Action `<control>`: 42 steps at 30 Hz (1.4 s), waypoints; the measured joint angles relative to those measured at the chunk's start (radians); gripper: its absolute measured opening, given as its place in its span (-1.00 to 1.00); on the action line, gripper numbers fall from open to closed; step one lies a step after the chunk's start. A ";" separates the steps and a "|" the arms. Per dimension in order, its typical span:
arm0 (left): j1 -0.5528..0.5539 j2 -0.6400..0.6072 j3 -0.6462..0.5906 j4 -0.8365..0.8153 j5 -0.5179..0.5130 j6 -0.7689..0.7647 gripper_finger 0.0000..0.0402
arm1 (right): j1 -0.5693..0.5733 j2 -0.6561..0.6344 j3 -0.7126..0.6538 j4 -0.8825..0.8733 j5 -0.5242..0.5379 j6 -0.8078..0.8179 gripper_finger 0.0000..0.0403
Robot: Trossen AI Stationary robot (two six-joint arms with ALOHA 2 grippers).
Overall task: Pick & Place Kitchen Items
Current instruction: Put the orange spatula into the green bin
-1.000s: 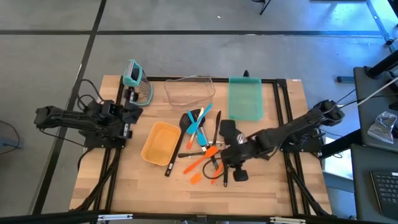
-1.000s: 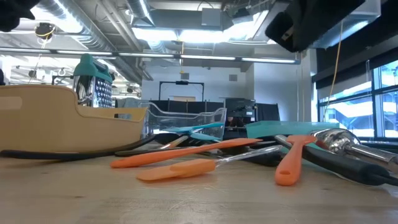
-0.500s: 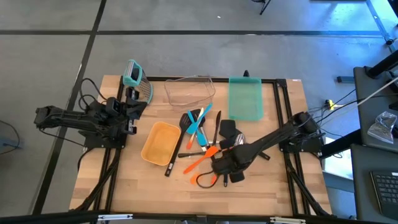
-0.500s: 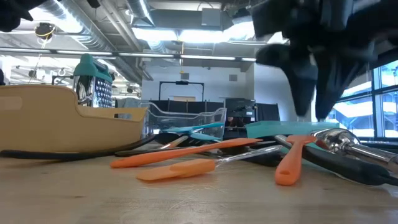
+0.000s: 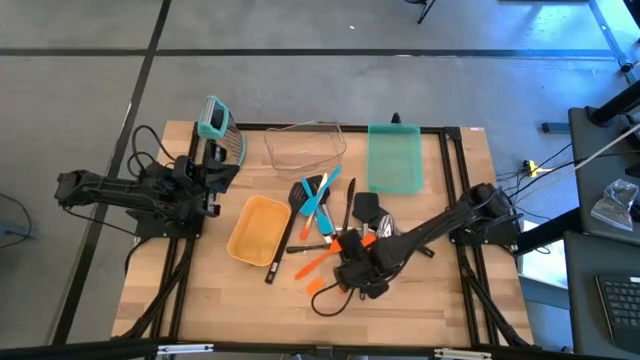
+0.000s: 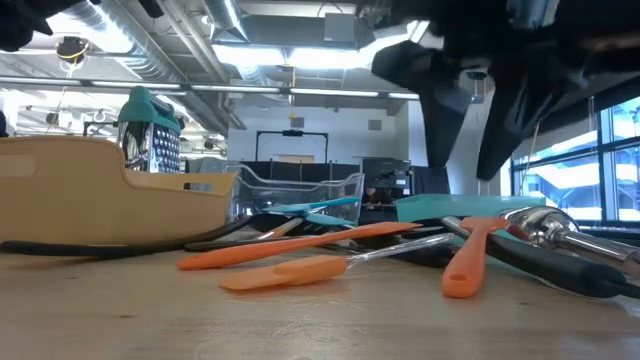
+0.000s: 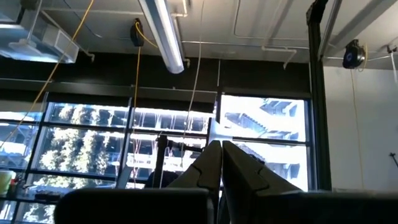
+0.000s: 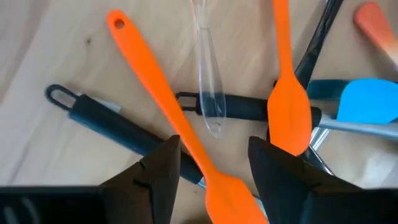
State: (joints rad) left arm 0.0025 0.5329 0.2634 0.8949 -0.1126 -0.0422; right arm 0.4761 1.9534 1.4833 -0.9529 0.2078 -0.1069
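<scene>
Orange spatula sits right between the right gripper fingers, jaws spread, nothing clamped. In the right wrist view its handle runs diagonally up from between the two dark fingers; a second orange spatula lies just beside the other finger, a clear-handled utensil between them, and a black-handled utensil crosses underneath. A blue spatula head shows at the edge.

High view: right gripper is over the near end of the utensil pile at mid-table. Left gripper is parked at the left edge beside the grater, away from the pile. Left wrist view only sees ceiling and windows, with its fingers pressed together, clenched on nothing.

Low view gives what the top view can't: right gripper hangs above the table with both fingers apart, tips clear of the utensils below. A silver scoop and the orange handles lie flat on the wood.

Containers:
- Tan bin, left of the pile: inside looks bare; a black utensil handle lies along its right side.
- Clear bin, far side: can't make out contents.
- Teal board, far right of the pile: nothing visible on it.
</scene>
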 joint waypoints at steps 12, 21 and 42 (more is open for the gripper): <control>0.000 0.000 0.000 -0.002 0.002 0.000 -0.96 | -0.024 0.080 -0.023 -0.007 -0.022 -0.045 -0.05; -0.001 0.000 0.000 -0.006 0.014 -0.013 -0.96 | -0.028 0.141 -0.023 -0.016 0.000 -0.062 -0.05; -0.001 0.000 0.000 -0.005 0.028 -0.016 -0.96 | -0.030 0.140 -0.019 -0.088 0.051 0.136 -0.92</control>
State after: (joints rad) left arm 0.0017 0.5331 0.2634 0.8894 -0.0841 -0.0578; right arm 0.4459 2.0933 1.4639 -1.0406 0.2588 0.0286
